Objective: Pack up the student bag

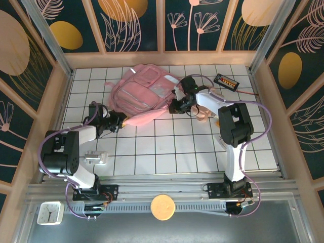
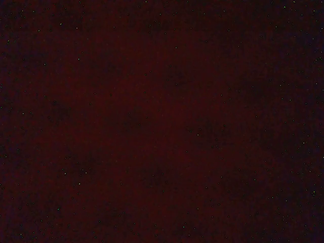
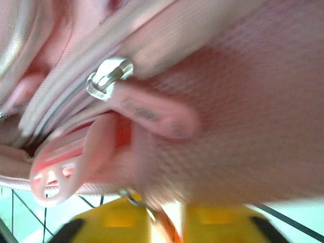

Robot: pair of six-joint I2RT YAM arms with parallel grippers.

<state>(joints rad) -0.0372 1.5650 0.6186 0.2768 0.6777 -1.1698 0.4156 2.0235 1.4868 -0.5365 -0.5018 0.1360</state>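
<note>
The white tiled table [image 1: 177, 152] carries the student bag [image 1: 144, 93] and a black rectangular object [image 1: 226, 81].

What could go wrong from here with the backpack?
1. Left wrist view is dark, so the left gripper at the backpack edge may be working blind and could bunch fabric.
2. The right gripper sits close to the zipper pull; that view is blurred, so it may miss or snag.

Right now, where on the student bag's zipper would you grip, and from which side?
Pinch the lettered pink pull tab hanging off the metal slider on the student bag. It is flat, soft and far larger than the slider, so I would come in from its free rounded end, fingers across its flat faces.
</note>
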